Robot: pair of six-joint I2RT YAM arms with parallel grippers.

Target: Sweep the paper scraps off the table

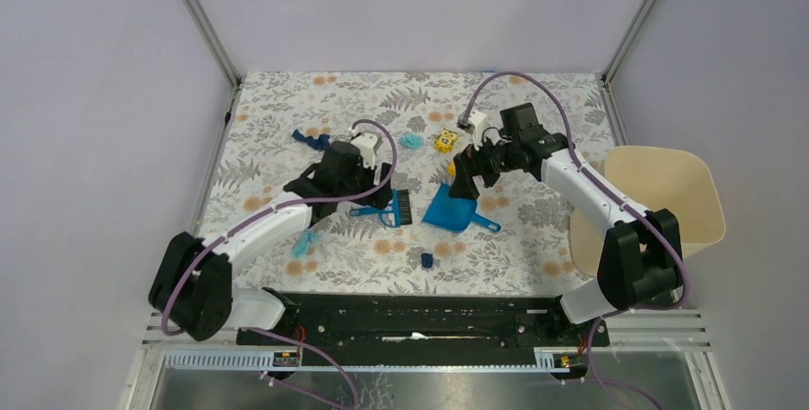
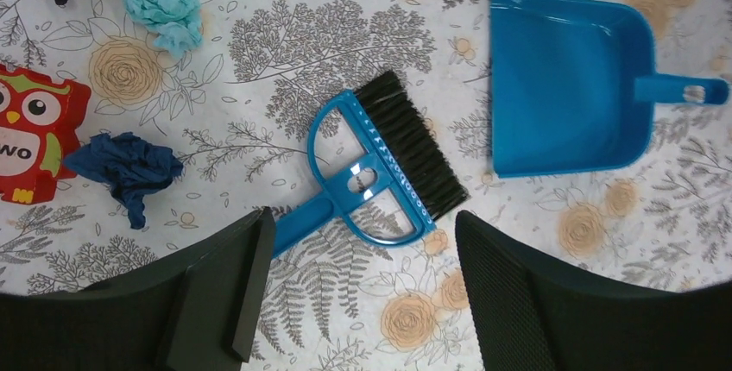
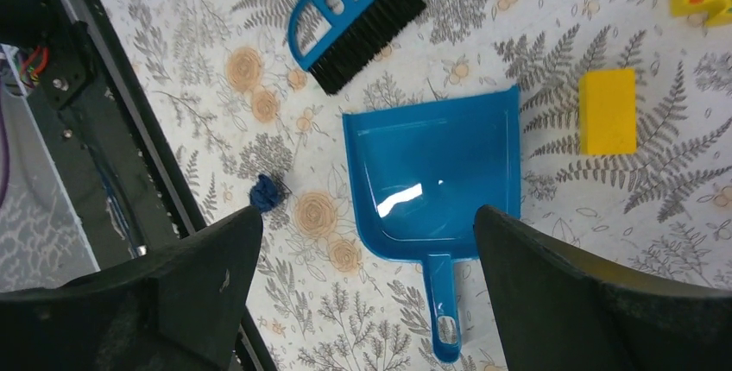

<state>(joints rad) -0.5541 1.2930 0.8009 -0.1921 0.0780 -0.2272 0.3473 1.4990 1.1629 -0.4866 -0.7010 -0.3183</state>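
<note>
Left hand [image 2: 361, 242] spread over the brush [image 2: 380, 172] — dustpan [image 2: 565, 86] lying beside.

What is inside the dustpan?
Nothing: the dustpan is bare blue inside, with only a glare. One dark blue scrap lies apart on the table. What lies beneath the dustpan is hidden.

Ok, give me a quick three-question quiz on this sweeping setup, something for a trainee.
1. True or false: the left gripper is holding the brush.
2. What lies inside the dustpan? A) paper scraps B) nothing C) a toy
3. What colour is the one scrap seen in the right wrist view?

Key: 1 false, its jaws are open and the brush lies on the cloth. 2 B. 3 dark blue.
</note>
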